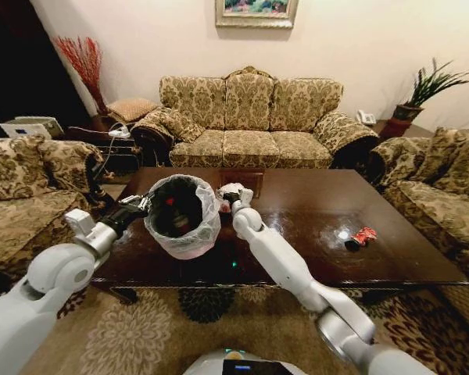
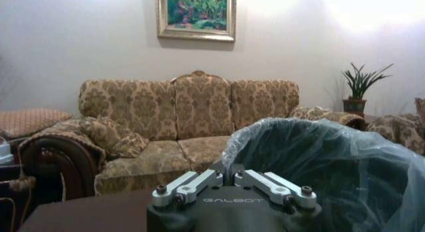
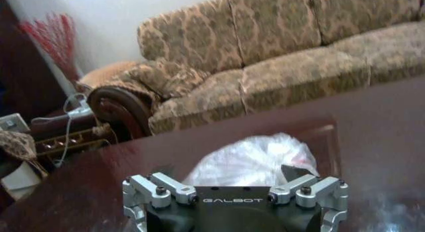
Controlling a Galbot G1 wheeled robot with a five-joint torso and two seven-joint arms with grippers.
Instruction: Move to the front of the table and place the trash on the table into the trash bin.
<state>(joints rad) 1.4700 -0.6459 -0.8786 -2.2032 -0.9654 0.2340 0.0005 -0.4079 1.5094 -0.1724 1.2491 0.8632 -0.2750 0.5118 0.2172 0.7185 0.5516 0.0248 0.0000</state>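
The dark glossy table [image 1: 313, 195] stands in front of me. My left gripper [image 1: 144, 205] is shut on the rim of the black trash bin [image 1: 180, 215] with its whitish-pink liner, holding it over the table's near left part. The liner's edge [image 2: 319, 162] rises just past that gripper [image 2: 229, 173]. A small red thing lies inside the bin. My right gripper [image 1: 233, 197] is open just right of the bin, fingers spread around a pinkish-white lump [image 3: 252, 160] resting on the table [image 3: 371, 122]. A red wrapper [image 1: 364, 234] lies at the table's right with a small dark item beside it.
Patterned sofas surround the table: one behind [image 1: 250, 117], one at the left [image 1: 23, 187], one at the right [image 1: 445, 180]. A potted plant [image 1: 426, 90] stands at the back right. A patterned rug [image 1: 141, 328] covers the floor before the table's near edge.
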